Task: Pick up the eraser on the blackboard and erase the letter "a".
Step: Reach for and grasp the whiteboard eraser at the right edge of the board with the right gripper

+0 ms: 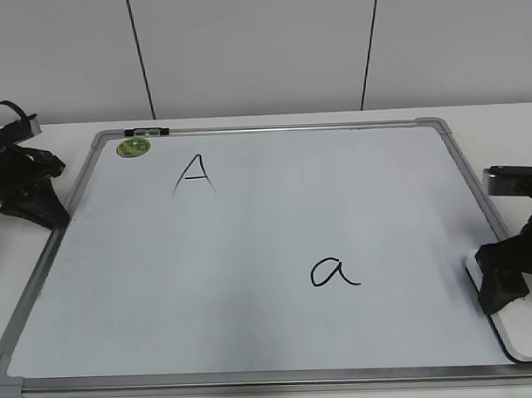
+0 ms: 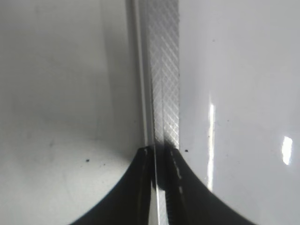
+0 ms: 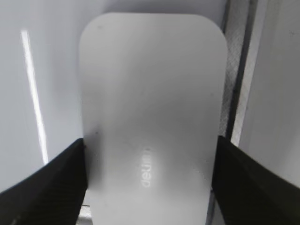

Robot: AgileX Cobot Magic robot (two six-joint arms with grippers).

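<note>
On the blackboard [image 1: 250, 252] we read "A" [image 1: 193, 175] and the letter "a" [image 1: 335, 272]; the eraser [image 3: 150, 117] shows grey lettering, perhaps "deli".

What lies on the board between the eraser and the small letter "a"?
Nothing. In the exterior view, the stretch of blackboard between the eraser, straddled by the right gripper, and the letter "a" is bare white surface.

The surface [image 1: 272, 120] is plain white and runs back to a pale panelled wall. The blackboard [image 1: 250, 252] lies flat on it, covering most of it, its silver-grey frame nearly reaching the front edge of the view.
</note>
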